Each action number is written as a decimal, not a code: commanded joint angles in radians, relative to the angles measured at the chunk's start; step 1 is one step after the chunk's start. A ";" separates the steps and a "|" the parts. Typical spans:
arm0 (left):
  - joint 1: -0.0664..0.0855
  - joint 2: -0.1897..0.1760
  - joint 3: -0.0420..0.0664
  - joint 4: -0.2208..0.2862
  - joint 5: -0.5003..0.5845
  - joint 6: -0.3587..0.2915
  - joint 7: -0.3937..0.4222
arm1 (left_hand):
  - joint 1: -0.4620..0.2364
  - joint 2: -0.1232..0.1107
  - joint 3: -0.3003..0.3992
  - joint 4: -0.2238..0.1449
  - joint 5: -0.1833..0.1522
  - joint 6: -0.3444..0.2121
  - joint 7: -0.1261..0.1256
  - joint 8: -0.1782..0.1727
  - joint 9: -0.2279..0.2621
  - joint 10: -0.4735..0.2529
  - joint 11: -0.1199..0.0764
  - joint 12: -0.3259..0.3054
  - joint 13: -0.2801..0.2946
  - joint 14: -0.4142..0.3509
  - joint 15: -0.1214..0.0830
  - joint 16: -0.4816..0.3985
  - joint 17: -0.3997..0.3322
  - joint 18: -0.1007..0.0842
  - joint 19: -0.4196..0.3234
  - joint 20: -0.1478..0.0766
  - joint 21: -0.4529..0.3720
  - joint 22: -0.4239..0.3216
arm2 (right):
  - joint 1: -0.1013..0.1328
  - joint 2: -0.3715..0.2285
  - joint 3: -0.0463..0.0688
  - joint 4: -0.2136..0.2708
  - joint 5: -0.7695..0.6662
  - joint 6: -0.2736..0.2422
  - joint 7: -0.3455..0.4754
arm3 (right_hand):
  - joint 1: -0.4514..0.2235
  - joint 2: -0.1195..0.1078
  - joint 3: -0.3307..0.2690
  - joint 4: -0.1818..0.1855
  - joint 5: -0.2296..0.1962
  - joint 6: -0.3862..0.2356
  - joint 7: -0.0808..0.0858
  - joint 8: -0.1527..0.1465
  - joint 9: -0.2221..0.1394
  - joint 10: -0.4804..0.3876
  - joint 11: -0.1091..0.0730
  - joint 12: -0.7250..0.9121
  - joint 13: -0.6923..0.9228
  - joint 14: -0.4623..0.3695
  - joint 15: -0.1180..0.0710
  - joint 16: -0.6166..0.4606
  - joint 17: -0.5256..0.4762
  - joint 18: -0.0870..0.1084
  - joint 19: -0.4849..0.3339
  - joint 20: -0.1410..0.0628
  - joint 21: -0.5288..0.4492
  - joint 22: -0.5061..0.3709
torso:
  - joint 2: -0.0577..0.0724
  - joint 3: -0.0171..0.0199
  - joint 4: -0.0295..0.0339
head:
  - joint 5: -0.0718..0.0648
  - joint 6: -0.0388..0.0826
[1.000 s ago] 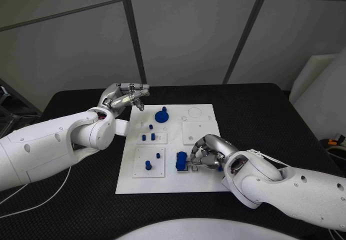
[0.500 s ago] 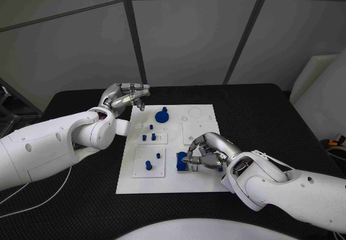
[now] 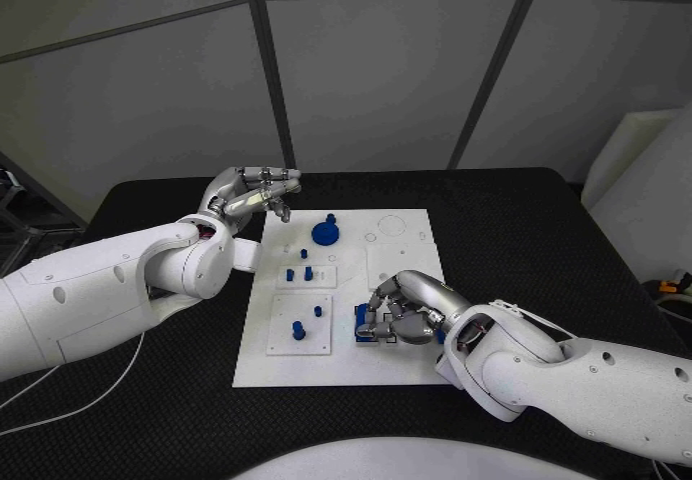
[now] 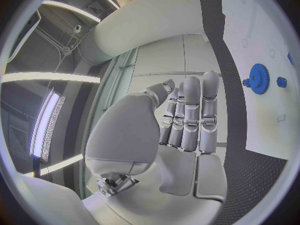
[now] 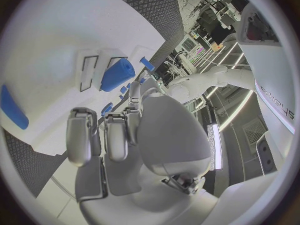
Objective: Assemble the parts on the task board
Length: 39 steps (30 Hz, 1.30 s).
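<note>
- Risk: the right hand [image 3: 407, 308] works low over the near right part of the task board [image 3: 401, 222], among closely spaced slots. A sideways drift is likely to tip the blue block [image 3: 362, 322] out of its seat or jam it against the neighbouring slot walls.
- Risk: the fingers hide the contact point in the head view, so a misaligned insertion can go unnoticed.
- Right hand state: fingers curled downward over the board. Whether they grip a part cannot be told.
- Position: the blue block stands just beside the right hand's fingertips, on the side toward the board's centre.
- Left hand [image 3: 257, 192] state: fingers curled in, holding nothing, raised beyond the board's far left corner.
- The blue gear [image 3: 326, 232] stands on the board's far part, near the left hand but apart from it.
- Small blue pegs [image 3: 297, 273] stand in the left-hand plates, well apart from both hands.
</note>
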 commanded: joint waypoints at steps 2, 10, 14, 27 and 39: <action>0.001 -0.001 0.001 0.002 0.001 0.008 0.003 | -0.003 0.004 -0.005 0.002 -0.001 -0.004 0.001 -0.003 -0.001 -0.004 0.000 0.006 0.001 -0.008 0.002 -0.003 -0.001 -0.004 -0.008 0.000 -0.004 -0.001 | 0.001 0.003 0.000 -0.004 -0.047 0.032 -0.050 | 0.015 0.001 0.009 0.000 -0.008 0.002 0.000 -0.006 0.001 0.015 -0.003 -0.002 -0.026 0.086 -0.003 0.000 0.162 -0.005 0.010 -0.004 0.001 0.151 | 0.001 0.0002 -0.0013 | 0.002 -0.001; 0.001 -0.001 0.001 0.002 0.001 0.007 0.002 | -0.004 0.004 -0.007 0.002 -0.001 -0.010 0.003 -0.005 -0.002 -0.007 0.001 0.009 0.001 -0.008 0.002 -0.002 -0.002 -0.004 -0.008 0.000 -0.006 -0.002 | 0.001 0.003 0.000 -0.014 -0.072 0.010 -0.094 | 0.022 0.010 0.019 -0.002 -0.005 0.004 -0.002 -0.006 0.002 0.017 -0.005 0.002 -0.022 0.086 -0.004 0.001 0.164 -0.006 0.013 -0.004 0.004 0.154 | 0.000 0.0005 -0.0007 | 0.001 -0.003; 0.001 -0.002 0.001 0.002 0.001 0.007 0.002 | -0.004 0.004 -0.007 0.002 -0.001 -0.011 0.003 -0.006 -0.002 -0.008 0.001 0.009 0.001 -0.008 0.002 -0.002 -0.003 -0.004 -0.008 0.000 -0.006 -0.002 | 0.001 0.000 0.000 -0.019 -0.088 0.005 -0.115 | 0.037 0.018 0.032 -0.007 -0.001 0.004 -0.003 -0.009 0.001 0.019 -0.007 0.003 -0.021 0.086 -0.005 0.002 0.166 -0.006 0.014 -0.005 0.005 0.155 | 0.000 0.0006 -0.0010 | 0.002 -0.003; 0.001 -0.003 0.001 0.003 0.001 0.007 0.000 | -0.004 0.004 -0.008 0.002 -0.001 -0.015 0.005 -0.008 -0.003 -0.010 0.002 0.011 0.000 -0.008 0.003 -0.002 -0.004 -0.004 -0.008 0.000 -0.008 -0.003 | 0.001 -0.002 0.000 -0.025 -0.096 0.073 -0.121 | 0.059 0.015 0.051 -0.020 -0.026 0.005 0.000 -0.018 -0.003 0.019 -0.005 0.002 -0.019 0.086 -0.005 -0.001 0.162 -0.005 0.011 -0.006 0.002 0.153 | 0.000 0.0001 -0.0008 | 0.003 -0.005; 0.001 -0.004 0.001 0.003 0.001 0.006 -0.002 | -0.004 0.003 -0.008 0.002 -0.001 -0.017 0.005 -0.008 -0.004 -0.012 0.003 0.011 0.000 -0.009 0.003 -0.001 -0.004 -0.004 -0.008 0.001 -0.009 -0.004 | 0.001 -0.014 0.000 -0.016 -0.064 0.101 -0.087 | -0.024 -0.043 0.002 0.021 -0.103 0.005 0.011 -0.008 0.010 0.013 0.005 -0.011 -0.026 0.083 0.004 -0.007 0.149 -0.002 0.001 0.002 -0.007 0.143 | 0.000 0.0003 -0.0027 | 0.001 -0.004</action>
